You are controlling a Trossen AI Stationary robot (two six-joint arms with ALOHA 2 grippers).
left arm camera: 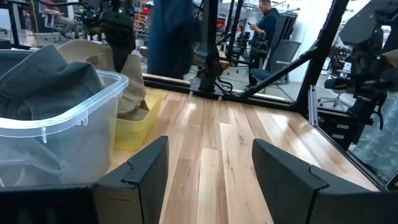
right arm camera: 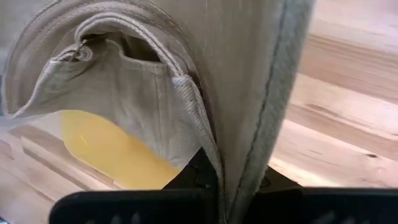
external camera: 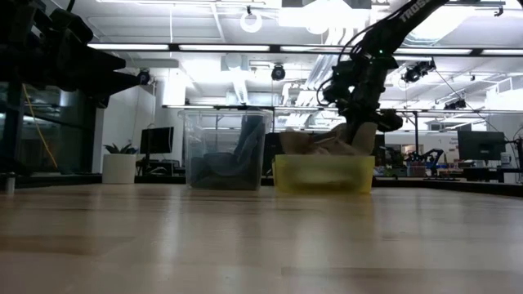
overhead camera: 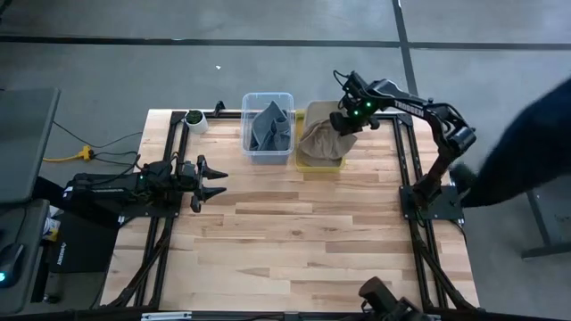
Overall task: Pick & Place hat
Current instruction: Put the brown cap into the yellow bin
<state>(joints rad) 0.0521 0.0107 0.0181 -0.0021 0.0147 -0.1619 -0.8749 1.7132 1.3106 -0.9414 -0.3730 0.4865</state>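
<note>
Upper centre-right of your high view: the right gripper [overhead camera: 346, 122], jaws clamped on the tan hat [overhead camera: 323, 138], holds it over the yellow bin [overhead camera: 306, 162]. Left gripper [overhead camera: 211, 181] waits mid-left, jaws half open.

a tan cloth hat [overhead camera: 323, 138] hangs crumpled and partly lifted over the yellow bin [overhead camera: 306, 162] at the table's far edge, its lower folds inside the bin. the right gripper [overhead camera: 350, 115] pinches its upper fabric, the stitched brim draping down.
</note>
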